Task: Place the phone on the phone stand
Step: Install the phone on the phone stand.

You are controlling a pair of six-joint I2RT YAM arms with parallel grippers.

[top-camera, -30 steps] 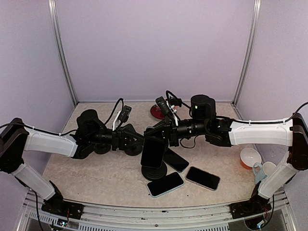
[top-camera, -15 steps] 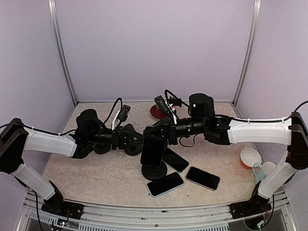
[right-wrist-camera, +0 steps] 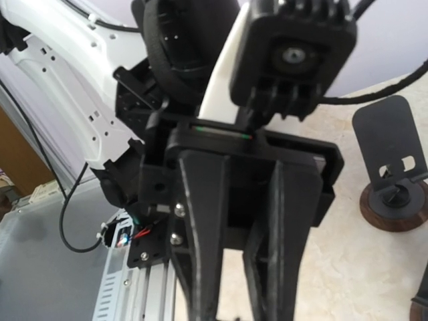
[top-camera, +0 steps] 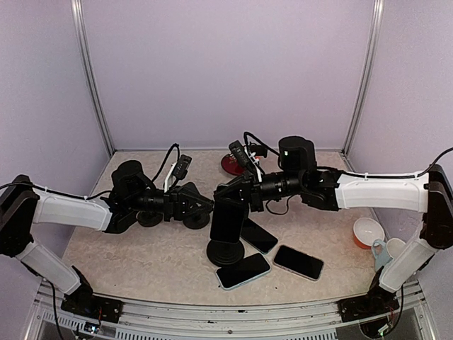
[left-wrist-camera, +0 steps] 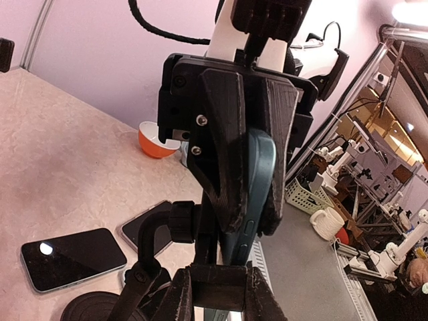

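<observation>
— Item one, the phone (top-camera: 228, 223): where?
— Upright, its top end in my right gripper (top-camera: 231, 200), jaws clamped on it. Below those jaws it hangs over the stand (top-camera: 225, 253). From overhead I cannot tell whether it sits in the cradle.
— How does it look?
— Overhead: a plain dark slab. The left wrist camera adds its edge (left-wrist-camera: 257, 190): teal, side buttons showing, pinched between the right gripper's black fingers (left-wrist-camera: 224, 154).
— Item two, your left gripper (top-camera: 204, 207)?
— The left wrist view has its jaws closed on the stand's black top piece, directly beneath the phone. The stand's jointed neck (left-wrist-camera: 177, 224) shows just left of them. Overhead hides that grip.
— Right wrist camera?
— My own fingers (right-wrist-camera: 200, 234) nearly together; the phone is edge-on between them and hardly visible. Right of the jaws stands a second stand (right-wrist-camera: 391, 144), a black plate on a brown disc.
— Sundries?
— Three spare phones (top-camera: 243, 270) lying flat, below the right jaws in the overhead view. A bowl (top-camera: 368, 232) and a mug (top-camera: 391, 248), well apart from both grippers.
</observation>
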